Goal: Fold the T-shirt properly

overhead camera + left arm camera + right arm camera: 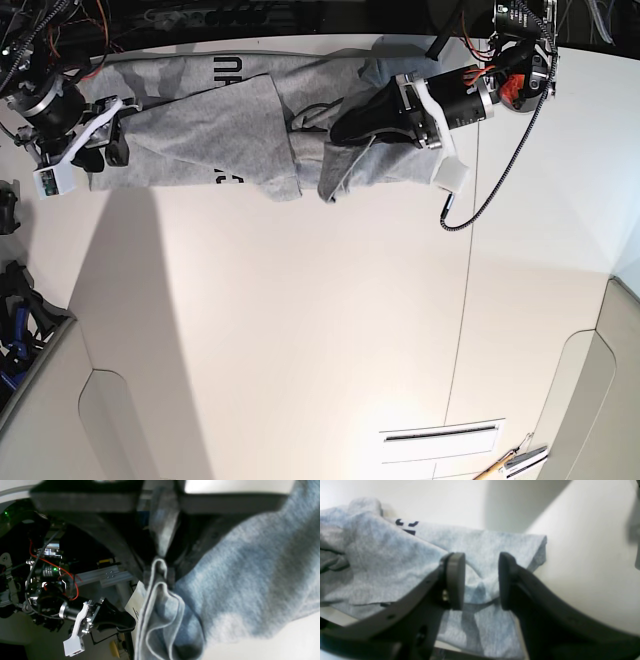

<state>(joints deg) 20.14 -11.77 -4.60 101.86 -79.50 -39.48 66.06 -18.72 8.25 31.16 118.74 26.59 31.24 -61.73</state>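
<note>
Clearly, the heather-grey T-shirt (250, 130) lies crumpled along the far edge of the white table (300, 330). At the shirt's middle, the left gripper (160, 567) pinches a bunched fold of its fabric. At the shirt's end, the right gripper (481, 580) hovers with jaws parted, holding nothing.

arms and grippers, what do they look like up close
Both grippers have dark grey curved fingers ending in flat rounded pads. The right gripper sits on a black wrist with silver metal and a white bracket. The left gripper has a black body, a white plate, red wires and a black cable looping across the table.
</note>
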